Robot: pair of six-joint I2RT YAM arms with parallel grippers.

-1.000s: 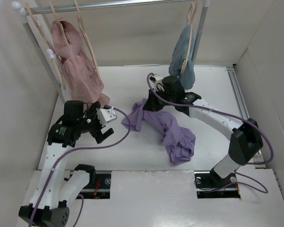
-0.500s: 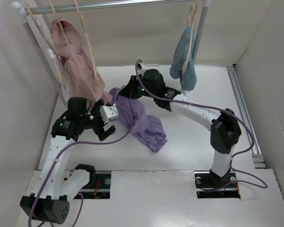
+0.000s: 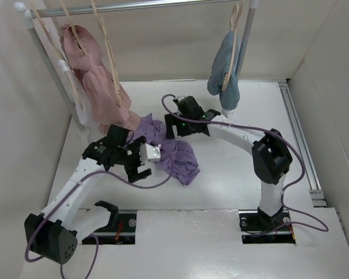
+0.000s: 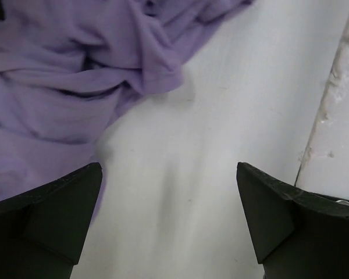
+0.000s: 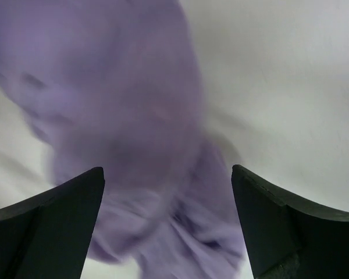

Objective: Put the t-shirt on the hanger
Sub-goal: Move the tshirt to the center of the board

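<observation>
Left tool (image 4: 168,168), spread and empty, hovers at eight o'clock, just beside the crumpled lavender-purple soft fabric t-shirt (image 3: 173,152) heaped on the white tabletop (image 3: 232,186). Right tool (image 5: 167,170), also spread, hangs over its twelve-o'clock edge, gripping nothing. A pinch into bunched folds could catch several layers and hide the neck opening. The thin, pale wood-coloured hanger (image 3: 109,58) hangs at eleven o'clock, well apart.

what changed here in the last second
The right gripper dragged the t-shirt left, toward the pink garment, then let it go; its jaws now stand open over the cloth. The left gripper swung in to the shirt's edge, open throughout. The pink garment and the blue garment hang as before.
</observation>
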